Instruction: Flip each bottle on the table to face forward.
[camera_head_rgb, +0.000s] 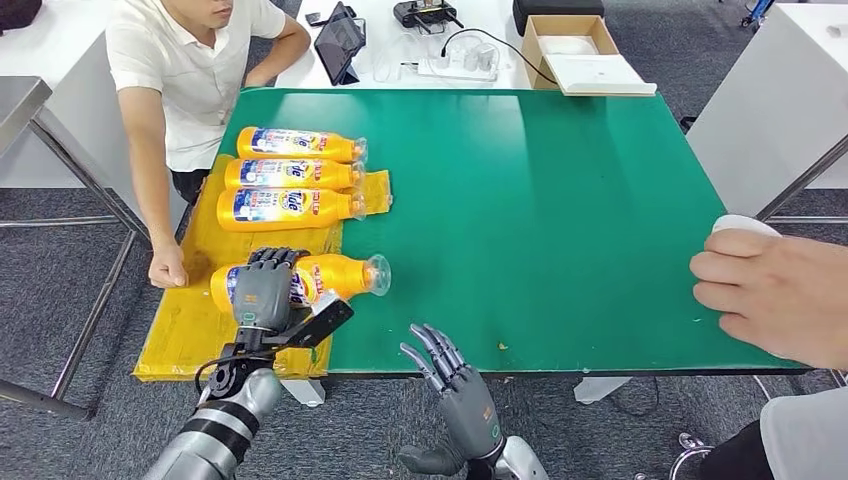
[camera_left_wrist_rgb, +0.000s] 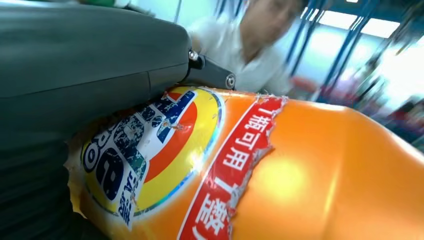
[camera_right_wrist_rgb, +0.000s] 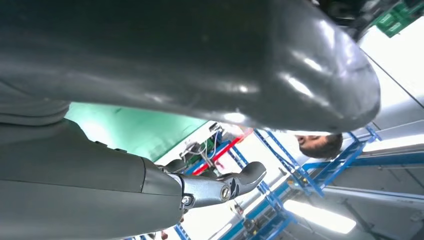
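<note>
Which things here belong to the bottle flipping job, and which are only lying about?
Job:
- held bottle, gripped by left hand
- three bottles in a row: far, middle, near
- yellow sheet under them
- green mat

Lying about:
- tablet
- cardboard box
- cables
- right hand, holding nothing

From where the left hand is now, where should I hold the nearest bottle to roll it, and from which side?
Keep to the wide labelled body of the nearest bottle, coming from above, probably as the left hand does now. It is held sideways above the yellow cardboard, neck over the green mat; the narrow neck gives less purchase.
</note>
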